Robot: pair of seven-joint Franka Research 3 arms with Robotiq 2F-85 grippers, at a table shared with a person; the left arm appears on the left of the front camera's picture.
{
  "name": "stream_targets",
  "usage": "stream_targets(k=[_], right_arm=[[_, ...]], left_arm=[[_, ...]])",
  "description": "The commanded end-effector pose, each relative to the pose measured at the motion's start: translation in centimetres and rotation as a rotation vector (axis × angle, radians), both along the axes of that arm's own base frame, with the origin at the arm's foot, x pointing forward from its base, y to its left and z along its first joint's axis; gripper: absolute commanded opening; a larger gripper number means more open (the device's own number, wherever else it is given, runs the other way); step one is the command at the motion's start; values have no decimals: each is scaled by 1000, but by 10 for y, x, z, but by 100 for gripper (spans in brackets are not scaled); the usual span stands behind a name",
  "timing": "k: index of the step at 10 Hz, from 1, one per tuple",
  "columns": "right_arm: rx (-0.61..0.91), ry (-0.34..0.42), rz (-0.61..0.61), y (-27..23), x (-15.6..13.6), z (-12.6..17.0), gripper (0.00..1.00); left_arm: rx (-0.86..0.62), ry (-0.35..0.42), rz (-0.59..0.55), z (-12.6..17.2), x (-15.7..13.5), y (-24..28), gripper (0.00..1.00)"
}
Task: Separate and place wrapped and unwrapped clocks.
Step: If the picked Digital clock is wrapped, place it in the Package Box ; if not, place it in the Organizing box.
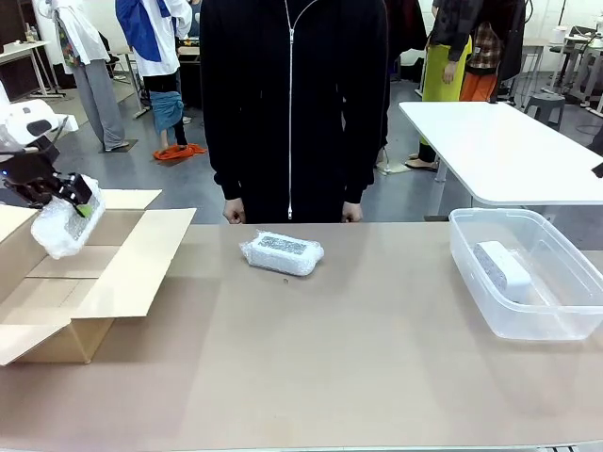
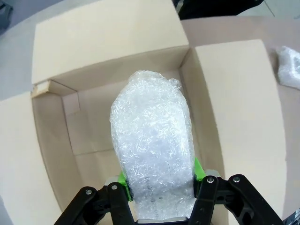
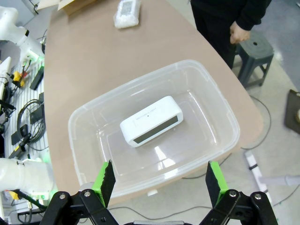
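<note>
My left gripper is shut on a wrapped clock, held over the open cardboard box at the table's left. In the left wrist view that wrapped clock hangs between the green pads, above the box's inside. A second wrapped clock lies on the table in front of the person. The bare white clock rests in the clear plastic bin at the right. My right gripper stands open off to the side of that bin, facing it.
The person stands at the far edge, hands hanging by the table. The box's flaps spread open toward the table's middle. A white table stands behind at the right. In the left wrist view, the second wrapped clock peeks in at the right edge.
</note>
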State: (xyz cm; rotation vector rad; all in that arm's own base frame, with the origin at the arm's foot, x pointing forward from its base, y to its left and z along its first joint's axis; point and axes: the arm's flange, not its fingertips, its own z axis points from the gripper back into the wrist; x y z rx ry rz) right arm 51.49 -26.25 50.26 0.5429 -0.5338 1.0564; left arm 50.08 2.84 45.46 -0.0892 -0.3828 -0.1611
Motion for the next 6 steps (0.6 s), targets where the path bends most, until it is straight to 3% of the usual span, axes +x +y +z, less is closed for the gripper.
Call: stream_targets(k=[1, 3, 6], right_arm=[[-1, -4, 10, 2, 0, -1, 100], [-1, -4, 10, 2, 0, -1, 100], [-1, -4, 10, 2, 0, -1, 100]], left_arm=[[8, 39, 2, -20, 4, 10, 53], [14, 70, 12, -43, 3, 10, 53], [18, 64, 32, -53, 2, 10, 53]])
